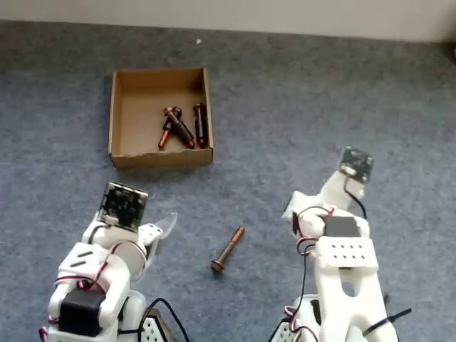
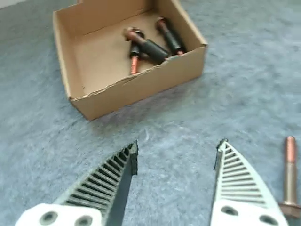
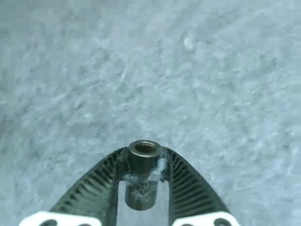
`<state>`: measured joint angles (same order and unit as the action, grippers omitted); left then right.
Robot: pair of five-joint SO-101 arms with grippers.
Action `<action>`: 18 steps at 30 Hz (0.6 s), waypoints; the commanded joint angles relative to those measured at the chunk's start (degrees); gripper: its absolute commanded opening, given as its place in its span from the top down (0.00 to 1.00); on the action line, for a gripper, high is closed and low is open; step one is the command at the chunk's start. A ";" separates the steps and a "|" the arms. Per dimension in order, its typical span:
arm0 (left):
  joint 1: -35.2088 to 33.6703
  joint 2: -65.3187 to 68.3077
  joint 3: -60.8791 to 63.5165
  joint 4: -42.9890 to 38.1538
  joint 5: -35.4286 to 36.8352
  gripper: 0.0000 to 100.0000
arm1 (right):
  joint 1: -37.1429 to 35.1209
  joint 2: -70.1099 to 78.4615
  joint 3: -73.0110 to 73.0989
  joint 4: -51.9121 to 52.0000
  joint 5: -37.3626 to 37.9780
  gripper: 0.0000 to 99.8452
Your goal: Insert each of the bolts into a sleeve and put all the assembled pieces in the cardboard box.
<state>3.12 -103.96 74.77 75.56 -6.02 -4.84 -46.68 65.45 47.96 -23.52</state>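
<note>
Closest to me are the two white arms, side by side on the grey, fuzzy tabletop (image 1: 320, 100). The right claw (image 3: 143, 150) is squeezed around a short dark sleeve (image 3: 141, 181). The sleeve stands up between the two ribbed fingers (image 3: 186, 183), and its open hole faces up and out. It is held just above the grey cover, with no bolt in it.

The left claw (image 2: 178, 142) is wide open. There is nothing between its fingers (image 2: 110, 176). It hangs low over the tabletop and points toward the box.

Between the two arms, a little farther out, one copper bolt (image 1: 228, 249) lies flat on the tabletop. It is all alone and nothing touches it. Its wide head is at the near end and its thin end points away, a bit to the right. From the left wrist view the bolt lies just beside the open claw, on the outside of one finger.

Farther back, past the left arm, sits the cardboard box (image 1: 160, 158), open at the top. Inside it, toward the right-hand wall, lies a little heap of bolts with dark sleeves on them (image 1: 182, 127). Some are crossed over each other.
</note>
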 commanded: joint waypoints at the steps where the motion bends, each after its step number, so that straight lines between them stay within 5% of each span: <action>1: 5.93 1.01 -4.88 1.49 -3.43 0.72 | 5.23 -1.89 -0.13 -4.70 0.26 0.99; 18: 28.09 64.31 -26.24 -3.96 5.27 0.72 | 9.98 -1.80 -0.04 -5.14 -0.09 0.99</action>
<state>26.59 -53.58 53.67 76.62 -3.74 4.22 -46.68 65.63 44.18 -23.52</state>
